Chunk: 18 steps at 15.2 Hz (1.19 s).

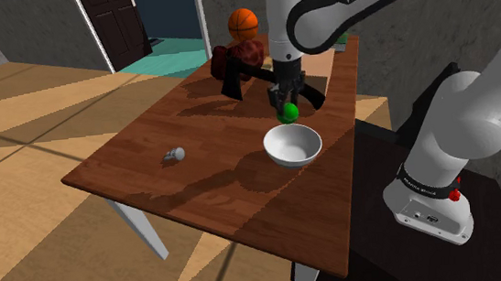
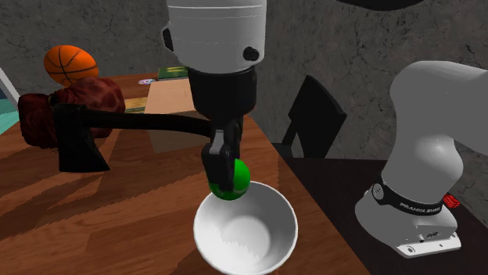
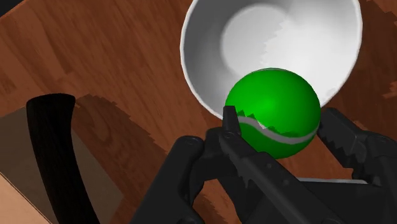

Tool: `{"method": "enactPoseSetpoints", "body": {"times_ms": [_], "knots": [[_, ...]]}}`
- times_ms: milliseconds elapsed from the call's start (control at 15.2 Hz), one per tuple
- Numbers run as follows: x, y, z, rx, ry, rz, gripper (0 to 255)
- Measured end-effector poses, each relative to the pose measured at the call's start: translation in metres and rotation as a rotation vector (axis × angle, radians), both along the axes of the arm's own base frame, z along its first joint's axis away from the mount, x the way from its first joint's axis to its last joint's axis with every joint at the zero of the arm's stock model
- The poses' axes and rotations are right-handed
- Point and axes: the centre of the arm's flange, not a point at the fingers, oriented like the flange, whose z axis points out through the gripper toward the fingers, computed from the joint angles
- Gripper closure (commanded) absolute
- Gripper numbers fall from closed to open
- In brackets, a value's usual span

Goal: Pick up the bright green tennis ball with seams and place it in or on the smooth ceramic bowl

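On the shoulder view's left, a small grey object (image 1: 175, 154) lies alone on the brown wooden worktop (image 1: 141, 176), well apart from everything else. Further right, toward the far end, a black axe-shaped tool (image 1: 231, 80) stands beside a dark red lump (image 1: 249, 51), with an orange basketball (image 1: 243, 22) just behind the lump. Right of these, the white arm (image 1: 321, 10) reaches down and its black gripper (image 1: 289, 103) points at the worktop. The fingers (image 3: 343, 135) are closed on the green tennis ball (image 1: 290, 113), clasping it on both sides across its pale seam. The ball hangs clear of the worktop, just above the far rim of the white bowl (image 1: 272, 148), which sits empty near the worktop's right edge. The dark stand (image 1: 386, 253) is at the lower right
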Motion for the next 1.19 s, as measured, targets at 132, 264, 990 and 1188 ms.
{"method": "enactPoseSetpoints", "body": {"times_ms": [132,264,990,1188], "knots": [[-0.024,0.005,-0.002,0.000,0.000,0.000,255],[-0.034,0.009,-0.008,0.000,0.000,0.000,255],[-0.038,0.008,-0.066,-0.001,0.000,-0.001,255],[-0.038,0.008,-0.078,0.000,0.000,-0.001,255]]}}
